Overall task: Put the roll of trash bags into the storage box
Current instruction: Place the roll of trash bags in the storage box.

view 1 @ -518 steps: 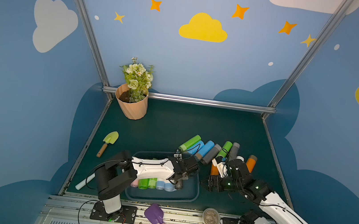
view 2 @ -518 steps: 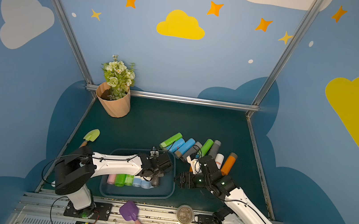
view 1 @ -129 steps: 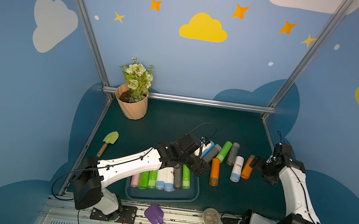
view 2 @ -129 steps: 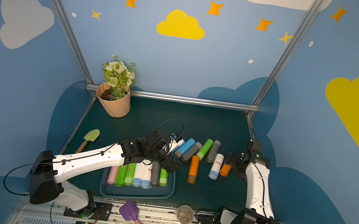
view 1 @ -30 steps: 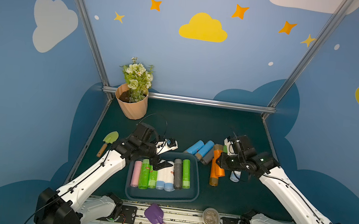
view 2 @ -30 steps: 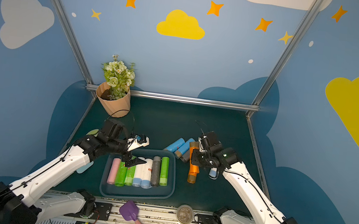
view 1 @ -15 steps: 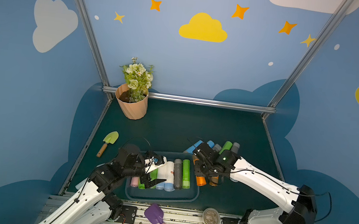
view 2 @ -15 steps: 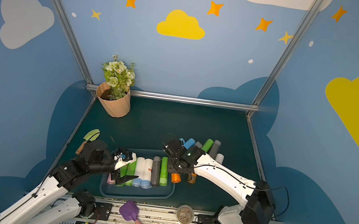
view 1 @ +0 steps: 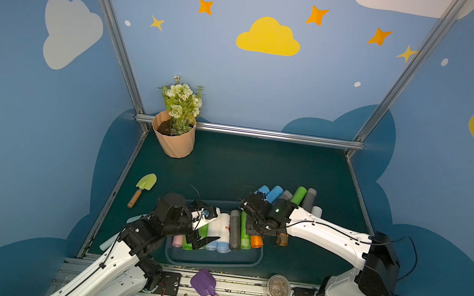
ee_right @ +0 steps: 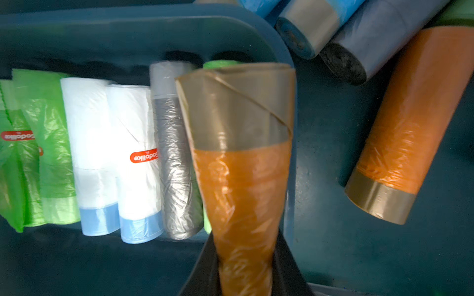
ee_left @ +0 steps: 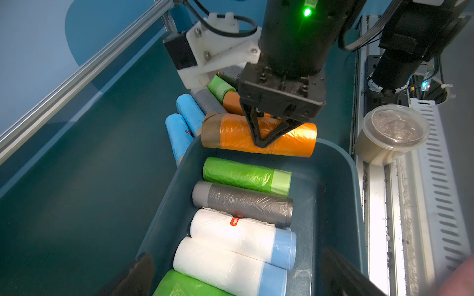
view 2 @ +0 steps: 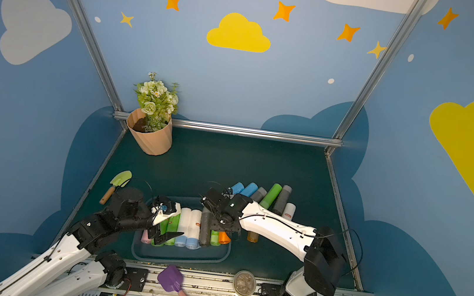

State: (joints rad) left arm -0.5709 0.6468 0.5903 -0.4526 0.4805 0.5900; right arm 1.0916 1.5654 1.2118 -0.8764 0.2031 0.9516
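Swung over from the loose pile (view 1: pixel 297 194) within a second, my right gripper (ee_left: pixel 266 139) clamps the orange roll (ee_left: pixel 230 133) above the storage box's (ee_left: pixel 355 184) vacant end, unreleased. My left gripper (view 1: pixel 204 241) hangs, jaws apart. Seven rolls (ee_left: pixel 242 203) lie inside; several remain outside.

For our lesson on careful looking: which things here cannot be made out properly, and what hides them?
- Pink roll: both top views, left arm covers most.
- Right pincer: right wrist view, held orange roll covers it; bottom edge cuts it off.
- Other orange roll, on the table: top views, right arm hides most.
- Tub contents: left wrist view, blurred behind cloudy plastic.
- Left pincer: left wrist view, blurred, cut by bottom edge.
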